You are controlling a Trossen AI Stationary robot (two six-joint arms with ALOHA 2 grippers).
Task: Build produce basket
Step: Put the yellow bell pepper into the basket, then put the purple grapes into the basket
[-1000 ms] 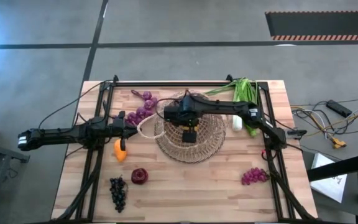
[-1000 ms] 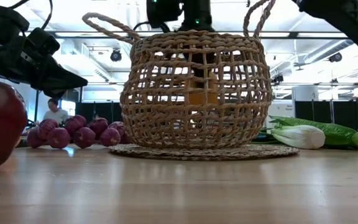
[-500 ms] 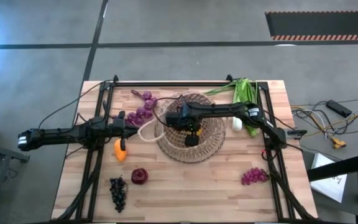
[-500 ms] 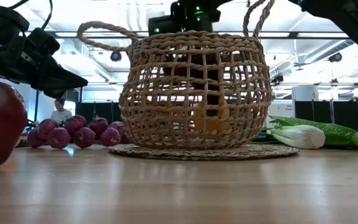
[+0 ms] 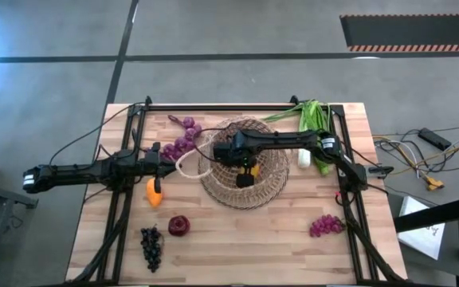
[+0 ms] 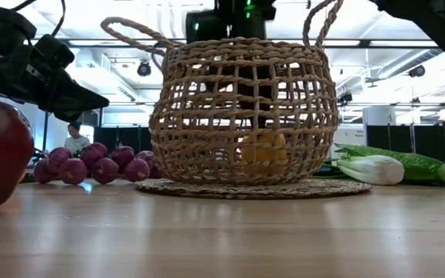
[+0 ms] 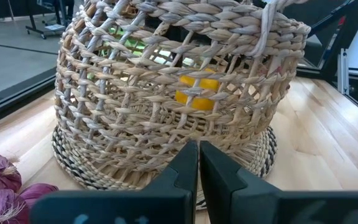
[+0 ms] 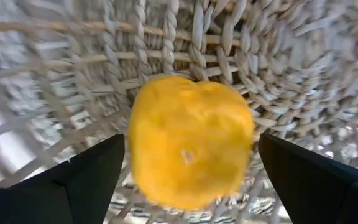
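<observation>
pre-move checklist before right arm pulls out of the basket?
1. Right gripper open: ok, fingers stand wide of the yellow fruit.
2. Fruit released: ok, it sits low in the basket, clear of both fingers.
3. Basket upright on its mat: ok.
4. Exit path: cannot tell; the right arm comes down through the rim, and its clearance from the handles is unclear.
5. Left gripper shut, waiting beside the basket: ok.
6. Produce left on table: not ok; apple, dark grapes, greens and more are still out.
</observation>
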